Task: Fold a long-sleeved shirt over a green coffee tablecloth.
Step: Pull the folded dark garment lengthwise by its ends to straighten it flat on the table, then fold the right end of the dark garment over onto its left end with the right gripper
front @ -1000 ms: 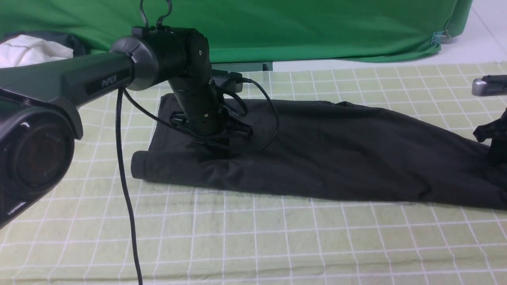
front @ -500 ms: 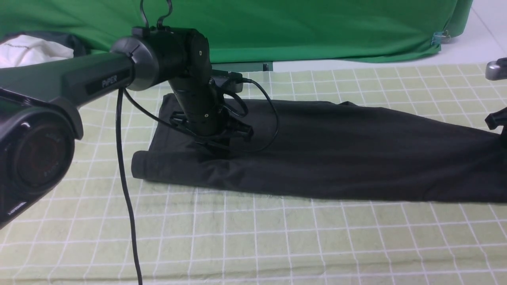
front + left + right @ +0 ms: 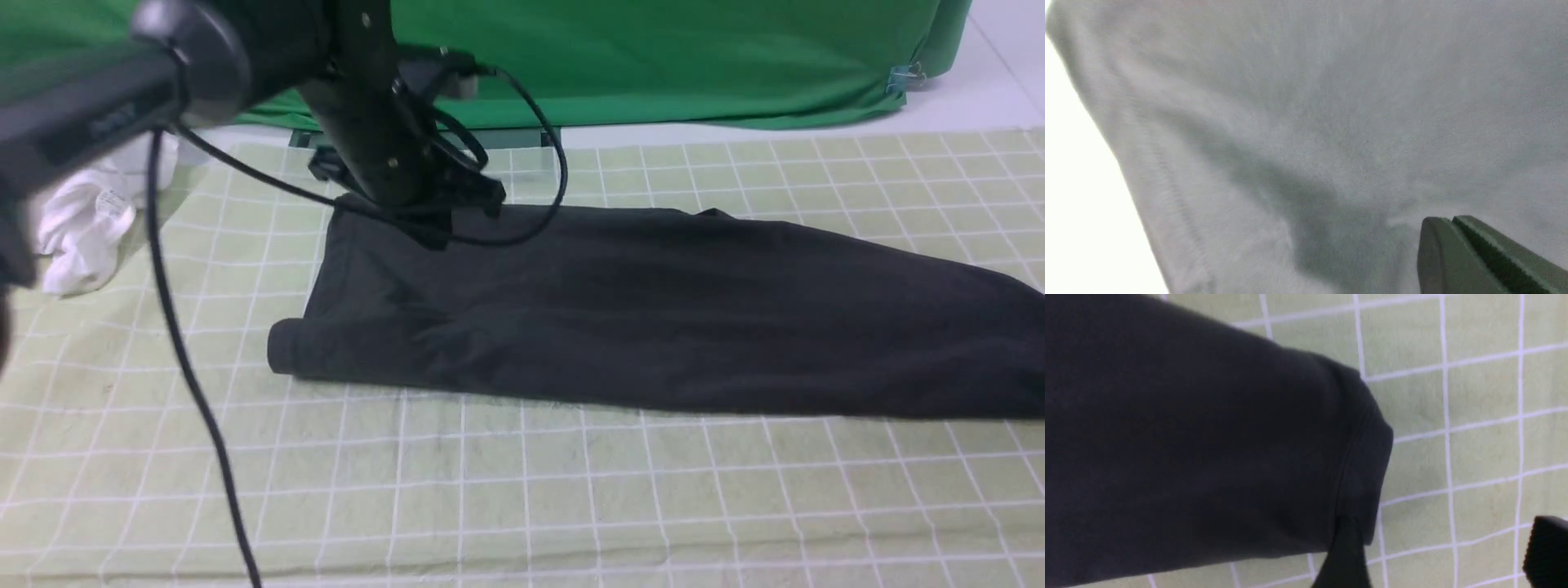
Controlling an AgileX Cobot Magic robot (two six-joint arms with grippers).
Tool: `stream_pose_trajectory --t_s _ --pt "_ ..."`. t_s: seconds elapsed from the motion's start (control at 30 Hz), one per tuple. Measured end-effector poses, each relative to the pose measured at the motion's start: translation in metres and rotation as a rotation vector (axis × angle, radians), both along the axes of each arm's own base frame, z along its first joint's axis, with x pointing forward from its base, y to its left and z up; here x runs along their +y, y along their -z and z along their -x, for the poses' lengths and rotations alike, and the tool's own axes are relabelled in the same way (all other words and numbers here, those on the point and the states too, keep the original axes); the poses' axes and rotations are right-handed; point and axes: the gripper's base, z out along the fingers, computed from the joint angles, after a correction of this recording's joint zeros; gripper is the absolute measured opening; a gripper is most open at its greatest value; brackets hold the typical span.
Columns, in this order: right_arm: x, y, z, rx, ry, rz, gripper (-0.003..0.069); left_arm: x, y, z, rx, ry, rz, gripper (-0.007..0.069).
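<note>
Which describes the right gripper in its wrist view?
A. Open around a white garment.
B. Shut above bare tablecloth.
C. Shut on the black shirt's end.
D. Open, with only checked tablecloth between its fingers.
D: the right gripper has its fingers spread wide, one at the edge of the long-sleeved shirt, and only the green coffee tablecloth shows between them.

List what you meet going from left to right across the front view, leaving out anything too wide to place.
white garment → left gripper → blue clip on the green backdrop. The long-sleeved shirt spans too far across to place.
</note>
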Motion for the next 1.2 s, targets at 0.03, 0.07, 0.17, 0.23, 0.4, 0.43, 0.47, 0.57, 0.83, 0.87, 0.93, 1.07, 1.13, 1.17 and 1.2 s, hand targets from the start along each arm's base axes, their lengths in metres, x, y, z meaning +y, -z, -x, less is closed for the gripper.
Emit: stream_pose_trajectory --t_s 0.03,0.07,0.17,0.23,0.4,0.43,0.47,0.57,0.83,0.87,0.93,1.07,1.13,1.17,1.2 --pt "-0.001 0.004 0.001 0.009 0.006 -0.007 0.0545 0.001 -0.004 0.003 -0.005 -0.003 0.001 0.0011" --pt "-0.002 0.006 0.002 0.01 0.009 -0.01 0.0551 0.004 -0.01 0.009 -0.016 -0.006 -0.001 0.0011" --pt "-0.004 0.028 0.002 0.022 0.03 -0.033 0.0574 0.014 -0.02 0.029 -0.043 -0.032 -0.022 0.0011" --pt "-0.004 0.041 -0.001 0.03 0.045 -0.069 0.0578 0.018 -0.019 0.039 -0.047 -0.046 -0.034 0.0011" --pt "-0.002 0.073 -0.01 0.063 0.052 -0.135 0.058 0.03 -0.011 0.062 -0.043 -0.074 -0.048 0.0011" --pt "-0.002 0.079 -0.011 0.073 0.055 -0.141 0.058 0.031 -0.01 0.065 -0.042 -0.074 -0.051 0.0011" --pt "-0.002 0.086 -0.013 0.086 0.056 -0.146 0.058 0.032 -0.01 0.067 -0.042 -0.073 -0.054 0.0011" --pt "-0.002 0.094 -0.014 0.1 0.059 -0.155 0.0577 0.033 -0.011 0.069 -0.048 -0.076 -0.052 0.0011" --pt "-0.002 0.096 -0.015 0.099 -0.004 -0.16 0.015 0.033 -0.015 0.07 -0.062 -0.078 -0.043 0.0011" --pt "-0.002 0.096 -0.015 0.099 -0.006 -0.16 0.0136 0.033 -0.015 0.07 -0.063 -0.078 -0.043 0.0011" --pt "-0.004 0.094 -0.016 0.101 -0.004 -0.164 0.0052 0.033 -0.015 0.071 -0.063 -0.078 -0.042 0.0011" --pt "-0.012 0.09 -0.015 0.12 0.02 -0.172 0.0039 0.034 -0.018 0.072 -0.07 -0.078 -0.042 0.0011" --pt "-0.023 0.084 -0.013 0.123 0.051 -0.136 0.0039 0.035 -0.025 0.075 -0.087 -0.077 -0.04 0.0011" --pt "-0.027 0.079 -0.011 0.116 0.07 -0.112 0.0039 0.036 -0.028 0.076 -0.097 -0.077 -0.038 0.0011" --pt "-0.032 0.073 -0.01 0.111 0.086 -0.079 0.0039 0.037 -0.031 0.078 -0.107 -0.077 -0.039 0.0011"
